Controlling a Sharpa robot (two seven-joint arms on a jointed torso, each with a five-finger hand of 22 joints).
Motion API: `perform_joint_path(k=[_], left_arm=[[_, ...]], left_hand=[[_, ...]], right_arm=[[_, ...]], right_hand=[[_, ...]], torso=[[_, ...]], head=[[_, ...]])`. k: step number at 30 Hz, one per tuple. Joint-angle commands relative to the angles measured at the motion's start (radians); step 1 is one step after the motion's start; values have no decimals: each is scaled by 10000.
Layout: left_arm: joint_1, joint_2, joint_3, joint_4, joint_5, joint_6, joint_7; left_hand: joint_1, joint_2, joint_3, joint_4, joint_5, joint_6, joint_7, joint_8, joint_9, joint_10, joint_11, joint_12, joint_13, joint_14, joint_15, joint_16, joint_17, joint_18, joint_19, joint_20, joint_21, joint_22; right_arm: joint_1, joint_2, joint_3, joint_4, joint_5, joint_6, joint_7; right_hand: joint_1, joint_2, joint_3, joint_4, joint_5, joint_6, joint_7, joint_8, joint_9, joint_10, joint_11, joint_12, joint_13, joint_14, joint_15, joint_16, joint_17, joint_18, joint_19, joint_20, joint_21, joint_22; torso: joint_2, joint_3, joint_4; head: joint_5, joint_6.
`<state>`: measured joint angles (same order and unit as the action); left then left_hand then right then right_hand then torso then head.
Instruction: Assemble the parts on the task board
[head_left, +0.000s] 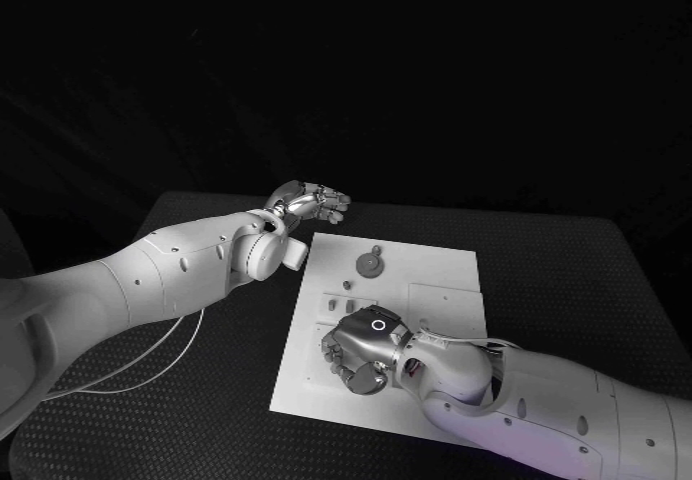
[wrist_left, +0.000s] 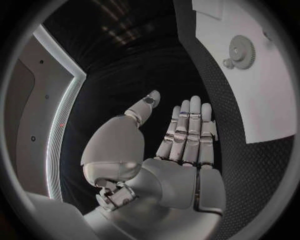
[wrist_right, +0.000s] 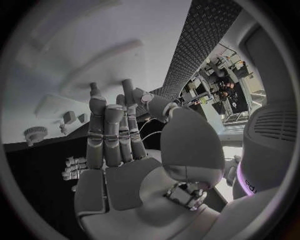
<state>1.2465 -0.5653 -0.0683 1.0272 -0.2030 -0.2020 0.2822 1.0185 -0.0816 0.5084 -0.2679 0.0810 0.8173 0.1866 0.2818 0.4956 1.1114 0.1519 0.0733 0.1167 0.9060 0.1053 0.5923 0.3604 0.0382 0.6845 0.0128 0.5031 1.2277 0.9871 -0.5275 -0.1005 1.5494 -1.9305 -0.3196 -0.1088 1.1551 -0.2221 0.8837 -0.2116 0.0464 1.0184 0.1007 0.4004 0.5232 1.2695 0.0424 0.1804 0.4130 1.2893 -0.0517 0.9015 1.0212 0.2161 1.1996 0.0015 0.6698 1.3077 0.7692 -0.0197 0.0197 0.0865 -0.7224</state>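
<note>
Board (head_left: 433, 270) sits mid-table, gear (head_left: 372, 263) at its far end. My right hand (head_left: 361, 352) hovers low over the near side, empty, probably lining up a part. Left hand (head_left: 310, 204) waits beyond the far edge, fingers loose, holding nothing.

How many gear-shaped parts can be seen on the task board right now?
1. A single gear sits on the far part of the task board, away from both hands. The right hand covers the board's near-left area, so more parts may be hidden beneath it.

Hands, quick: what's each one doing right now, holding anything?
Left hand: open, fingers straight, holding nothing, off the task board.
Right hand: mostly closed over the board, nothing in it.
</note>
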Motion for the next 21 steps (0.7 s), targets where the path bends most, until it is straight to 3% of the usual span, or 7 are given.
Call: perform_joint_path(k=[1,6,9,21], left_arm=[[11,28,7,5,49,162,45],[11,27,7,-2,49,161,39],[11,24,7,-1,49,183,27],[11,9,6,-7,49,214,-5]], left_hand=[[-27,97,-78,10,-25,-80,25,52,-10,-46,35,61,-13,19,84,-42,17,105,38,5,-58,11],[-27,96,-78,10,-26,-82,26,52,-12,-48,36,61,-16,18,84,-47,21,106,38,5,-62,12],[-27,96,-78,11,-27,-84,26,53,-13,-49,36,61,-18,17,85,-50,24,106,38,6,-64,13],[-49,90,-86,30,-34,-94,29,55,-21,-58,42,59,-33,11,90,-75,44,104,38,10,-79,19]], right_arm=[[-28,14,-28,-37,329,302,90],[-25,0,-30,-66,561,143,171],[-23,-11,-30,-68,636,50,205],[-17,-158,-30,-9,909,-750,333]], right_hand=[[-209,-381,-67,93,25,-169,109,-118,-61,-85,53,-122,-58,-310,-110,-26,-72,457,-87,30,68,223],[-528,-630,-595,60,45,-694,340,-442,-182,-641,260,-444,-199,-337,87,-17,-218,457,-181,43,126,223],[-595,-669,-906,-47,48,-1003,479,-632,-270,-985,389,-643,-310,-376,207,44,-277,457,-237,54,155,217],[-609,-724,-1220,-145,47,-1269,602,-795,-380,-1266,509,-806,-469,-494,323,160,-386,457,-319,74,194,206]], torso=[[3,6,-3],[-1,13,-6],[-3,14,-7],[0,17,0]], head=[[-6,-9],[-8,-11],[-10,-11],[-30,14]])
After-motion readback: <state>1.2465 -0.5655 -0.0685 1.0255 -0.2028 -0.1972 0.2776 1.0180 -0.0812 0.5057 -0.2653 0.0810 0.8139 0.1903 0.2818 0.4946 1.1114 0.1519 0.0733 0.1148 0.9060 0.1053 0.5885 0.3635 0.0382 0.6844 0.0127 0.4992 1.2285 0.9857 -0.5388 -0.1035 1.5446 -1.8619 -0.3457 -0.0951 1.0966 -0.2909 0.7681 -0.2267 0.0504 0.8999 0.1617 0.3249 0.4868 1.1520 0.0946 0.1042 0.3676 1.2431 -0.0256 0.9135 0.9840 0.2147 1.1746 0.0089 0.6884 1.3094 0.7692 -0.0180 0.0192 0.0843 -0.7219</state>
